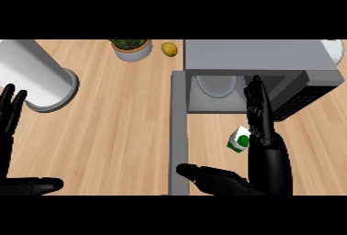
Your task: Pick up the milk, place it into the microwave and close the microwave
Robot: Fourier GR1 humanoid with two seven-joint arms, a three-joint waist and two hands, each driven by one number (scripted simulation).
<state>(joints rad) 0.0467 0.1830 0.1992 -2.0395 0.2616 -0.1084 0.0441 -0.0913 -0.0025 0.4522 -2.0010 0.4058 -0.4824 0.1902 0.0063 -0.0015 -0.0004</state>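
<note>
The milk (238, 140), a small white carton with a green mark, stands on the wooden counter in front of the microwave (251, 55). The microwave's grey door (178, 133) is swung open toward me, and a white plate (217, 85) shows inside the cavity. My right hand (264, 137) is open, its straight fingers pointing up toward the cavity and lying just right of the carton, with the thumb (203, 174) spread out low to the left. Whether the fingers touch the carton I cannot tell. My left hand (10, 114) rests open at the left edge, fingers up.
A large white cylinder (34, 75) lies at the upper left. A potted plant (132, 48) and a yellow lemon (169, 48) sit at the back, left of the microwave. A white object (335, 48) shows at the far right edge.
</note>
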